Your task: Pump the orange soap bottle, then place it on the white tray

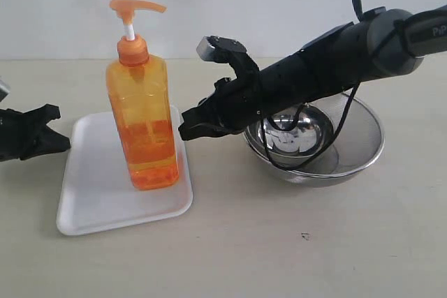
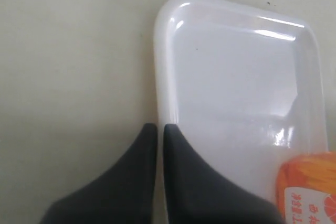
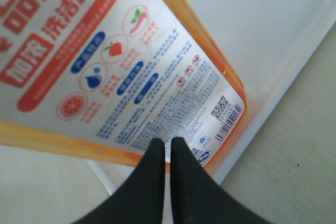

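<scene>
Right gripper [image 3: 164, 140] closed, empty, just beside tall translucent orange plastic soap bottle [image 1: 143, 123] | bottle upright on flat white rectangular tray [image 1: 91, 200] | left gripper [image 2: 156, 127] closed too | reckon it's slick, tippy; I'd grab mid-body

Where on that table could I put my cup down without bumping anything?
Widest bare patch: the table in front of the tray and bowls. The tray's left half, beside the bottle, is bare too. Crowded: between bottle and bowls, where the right pincer reaches in, and the tray's left edge, by the left pincer.
</scene>
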{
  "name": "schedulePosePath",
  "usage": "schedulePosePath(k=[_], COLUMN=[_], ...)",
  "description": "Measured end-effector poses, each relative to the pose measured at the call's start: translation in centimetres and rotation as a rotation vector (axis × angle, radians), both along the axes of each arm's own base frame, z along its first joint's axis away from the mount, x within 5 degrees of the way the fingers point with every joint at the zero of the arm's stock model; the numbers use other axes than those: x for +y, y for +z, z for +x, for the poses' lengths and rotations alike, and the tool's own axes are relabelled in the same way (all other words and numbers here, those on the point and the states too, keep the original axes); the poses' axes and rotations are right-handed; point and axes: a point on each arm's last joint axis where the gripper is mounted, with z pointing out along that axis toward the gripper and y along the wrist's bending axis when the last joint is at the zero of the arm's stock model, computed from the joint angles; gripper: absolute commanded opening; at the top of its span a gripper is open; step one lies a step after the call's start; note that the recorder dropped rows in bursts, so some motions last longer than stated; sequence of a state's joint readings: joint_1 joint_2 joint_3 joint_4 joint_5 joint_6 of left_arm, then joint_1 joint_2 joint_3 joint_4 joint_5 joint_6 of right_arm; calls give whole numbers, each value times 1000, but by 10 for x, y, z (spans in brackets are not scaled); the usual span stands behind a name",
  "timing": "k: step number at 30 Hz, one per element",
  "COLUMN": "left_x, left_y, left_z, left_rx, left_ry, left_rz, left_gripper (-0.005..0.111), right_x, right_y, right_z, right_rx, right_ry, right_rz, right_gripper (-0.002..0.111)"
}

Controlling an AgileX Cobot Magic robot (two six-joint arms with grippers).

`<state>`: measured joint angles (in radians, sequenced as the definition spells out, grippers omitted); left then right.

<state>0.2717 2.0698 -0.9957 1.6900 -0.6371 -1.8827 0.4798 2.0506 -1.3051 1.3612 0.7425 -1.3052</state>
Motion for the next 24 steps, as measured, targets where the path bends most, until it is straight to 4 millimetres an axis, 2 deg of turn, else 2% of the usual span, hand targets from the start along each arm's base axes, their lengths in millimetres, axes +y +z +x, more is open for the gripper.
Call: schedulePosePath(k=[11,24], left_x=[-3,-4], left_y=[-13,-14], left_z=[4,6], left_rx=[25,-8], left_ry=[30,33], left_rz=[-91,-110], left_gripper=[5,5], right_x=[0,0], right_y=[0,0], right_z=[0,-3], right_rx=[-1,7], right_ry=[1,33], right_rz=[-1,-1], right_gripper=[0,0])
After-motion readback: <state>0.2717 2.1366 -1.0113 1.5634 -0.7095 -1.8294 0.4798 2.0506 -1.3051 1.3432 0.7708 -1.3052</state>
